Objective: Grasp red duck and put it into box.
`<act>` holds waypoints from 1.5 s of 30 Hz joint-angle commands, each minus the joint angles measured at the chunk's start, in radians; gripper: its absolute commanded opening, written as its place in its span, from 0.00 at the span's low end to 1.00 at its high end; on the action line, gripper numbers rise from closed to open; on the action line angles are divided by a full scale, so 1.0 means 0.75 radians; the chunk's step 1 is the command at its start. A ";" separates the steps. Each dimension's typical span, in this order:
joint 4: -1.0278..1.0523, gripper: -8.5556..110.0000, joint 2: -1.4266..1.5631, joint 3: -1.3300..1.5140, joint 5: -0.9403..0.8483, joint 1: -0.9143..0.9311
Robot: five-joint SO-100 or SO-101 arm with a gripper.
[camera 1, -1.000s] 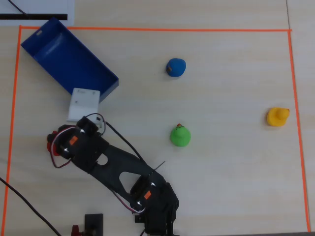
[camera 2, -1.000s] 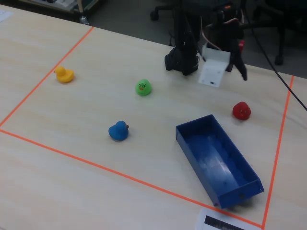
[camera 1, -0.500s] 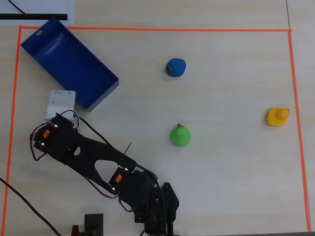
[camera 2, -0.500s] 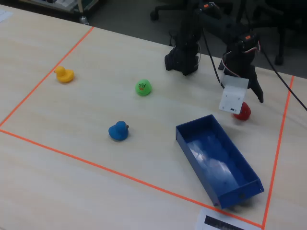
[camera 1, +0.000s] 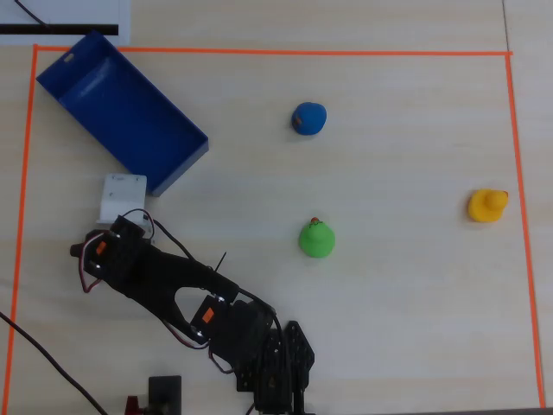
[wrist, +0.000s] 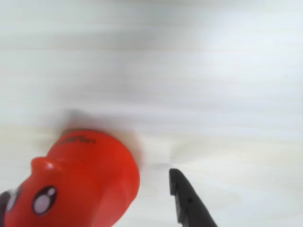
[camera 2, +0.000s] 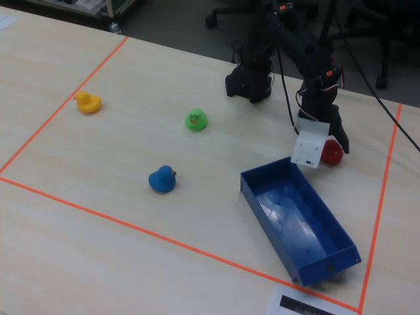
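The red duck [wrist: 80,184] sits upright on the pale wooden table, filling the lower left of the wrist view. My gripper [wrist: 90,191] is open and straddles it: the black right finger [wrist: 189,203] stands apart from the duck, and the left finger only shows at the frame's edge. In the fixed view the duck [camera 2: 332,154] sits under my gripper [camera 2: 333,147], just right of the far end of the blue box [camera 2: 298,220]. In the overhead view the duck is hidden under my black gripper, below the blue box [camera 1: 130,108].
A blue duck [camera 1: 308,118], a green duck [camera 1: 316,239] and a yellow duck [camera 1: 487,205] stand apart on the table. Orange tape [camera 1: 259,52] frames the work area. The arm's base [camera 1: 272,363] and cables lie at the bottom edge.
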 commanded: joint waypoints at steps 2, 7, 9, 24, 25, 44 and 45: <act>-0.070 0.07 0.070 0.012 0.082 -0.014; 0.029 0.07 0.196 0.002 0.108 0.000; 0.166 0.07 0.276 -0.098 0.100 0.043; 0.272 0.07 0.186 -0.832 -0.145 0.583; 0.227 0.07 0.147 -0.812 -0.137 0.575; 0.141 0.32 -0.444 -1.170 -0.004 0.552; 0.166 0.32 -0.436 -1.186 -0.012 0.556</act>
